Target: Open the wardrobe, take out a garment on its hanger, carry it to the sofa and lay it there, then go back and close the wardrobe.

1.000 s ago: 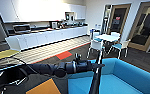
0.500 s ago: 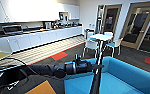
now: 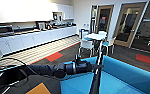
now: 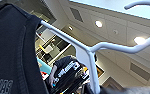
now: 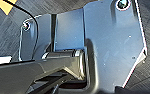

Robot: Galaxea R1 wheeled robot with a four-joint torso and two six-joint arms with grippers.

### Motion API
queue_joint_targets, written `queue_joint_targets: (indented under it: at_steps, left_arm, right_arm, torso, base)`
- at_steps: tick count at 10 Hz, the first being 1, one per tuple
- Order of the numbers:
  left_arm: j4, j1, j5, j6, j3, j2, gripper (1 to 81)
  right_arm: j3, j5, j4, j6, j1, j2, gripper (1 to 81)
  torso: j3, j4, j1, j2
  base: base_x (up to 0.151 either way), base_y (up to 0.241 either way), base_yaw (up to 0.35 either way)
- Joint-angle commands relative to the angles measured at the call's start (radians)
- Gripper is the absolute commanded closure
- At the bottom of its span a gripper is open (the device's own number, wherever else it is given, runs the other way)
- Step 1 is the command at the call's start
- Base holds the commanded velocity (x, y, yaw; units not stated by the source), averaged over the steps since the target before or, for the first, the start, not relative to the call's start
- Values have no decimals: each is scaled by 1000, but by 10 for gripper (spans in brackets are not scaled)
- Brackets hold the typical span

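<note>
The left arm reached in over the near edge of the sofa (image 3: pixel 131 72), its left end effector (image 3: pixel 97 67) stretched out above the blue seat. From that end effector a dark strip, apparently the garment (image 3: pixel 96 80) seen edge-on, hung straight down in front of the sofa's seat. In the left wrist view the garment (image 4: pixel 13 50) was black knit fabric draped on one arm of the hanger (image 4: pixel 91 50), a thin pale frame whose stem ran down toward the camera, with its hook curving above. The left end effector seemed to be clenched on the hanger's stem, though the fingers themselves could not be made out well.

Beyond the sofa stood a small white table (image 3: pixel 96 36) with white chairs (image 3: pixel 87 46) around it. Farther from the sofa, a long row of white cabinets (image 3: pixel 36 32) ran along the wall. Glass doors (image 3: pixel 126 25) lay behind the sofa's backrest.

The right wrist view showed dark carpet (image 5: pixel 6 30); whether the right end effector was released or clenched I could not tell.
</note>
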Motion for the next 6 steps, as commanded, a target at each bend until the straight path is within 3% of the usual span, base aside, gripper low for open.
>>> queue_joint_targets:
  at_steps: [1, 3, 6]
  left_arm:
    - [35, -165, -46, 13, 24, 5, 811]
    - [41, -164, -21, 13, 24, 7, 811]
    - [78, -147, -31, 13, 30, 2, 811]
  right_arm:
    - [8, -61, 2, -6, 35, 14, 10]
    - [8, -61, 2, -6, 36, 14, 10]
    - [8, -61, 2, -6, 37, 17, 10]
  torso:
    - [0, 0, 0, 0]
    - [0, 0, 0, 0]
    - [0, 0, 0, 0]
  base:
    - [0, 0, -155]
    - [0, 0, -140]
    - [35, 25, 0]
